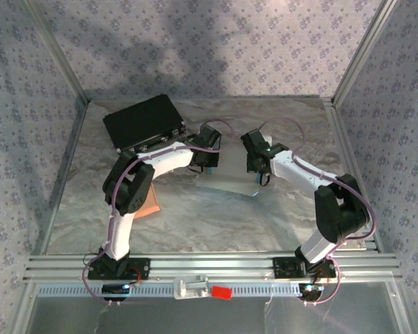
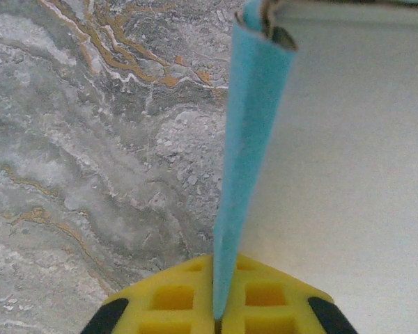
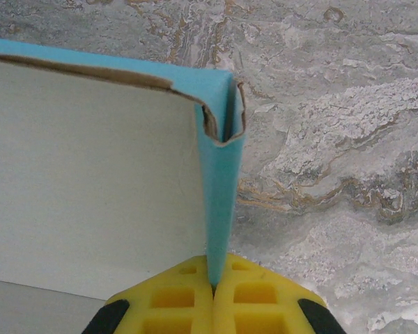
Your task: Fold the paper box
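At the middle of the surface (image 1: 195,223), I pinch the paper box (image 1: 231,182) at both ends: my left end effector (image 2: 216,316) and right end effector (image 3: 212,287) are each clamped tight on a doubled blue side wall. It looks like light, thin card that creases easily, best held at these folded edges. Its white inside lies bare. At far left, a black case (image 1: 143,122) sits closed, contents unseen.

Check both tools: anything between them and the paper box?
Nothing visible. Left tool is shut on the paper box by its blue side wall; right tool is shut on the blue corner wall. The black case sits apart, far left.
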Available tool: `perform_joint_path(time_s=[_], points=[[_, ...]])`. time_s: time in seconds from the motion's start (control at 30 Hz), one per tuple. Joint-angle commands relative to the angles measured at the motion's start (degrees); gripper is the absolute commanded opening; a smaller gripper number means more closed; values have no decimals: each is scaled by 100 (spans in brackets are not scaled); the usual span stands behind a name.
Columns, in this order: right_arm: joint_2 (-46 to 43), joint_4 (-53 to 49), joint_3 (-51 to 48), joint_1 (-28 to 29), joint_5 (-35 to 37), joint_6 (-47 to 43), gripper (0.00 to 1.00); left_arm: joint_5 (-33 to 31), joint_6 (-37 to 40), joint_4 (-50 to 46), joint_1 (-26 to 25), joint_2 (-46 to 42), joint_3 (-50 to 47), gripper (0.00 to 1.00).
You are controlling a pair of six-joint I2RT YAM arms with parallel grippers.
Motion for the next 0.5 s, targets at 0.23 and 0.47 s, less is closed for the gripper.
perform_joint_path(time_s=[0.23, 0.47], points=[[45, -220, 152, -37, 17, -3, 0, 1187, 309, 82, 377, -320, -1, 31], [68, -220, 176, -47, -1, -21, 0, 2013, 558, 93, 589, -118, 103, 33]])
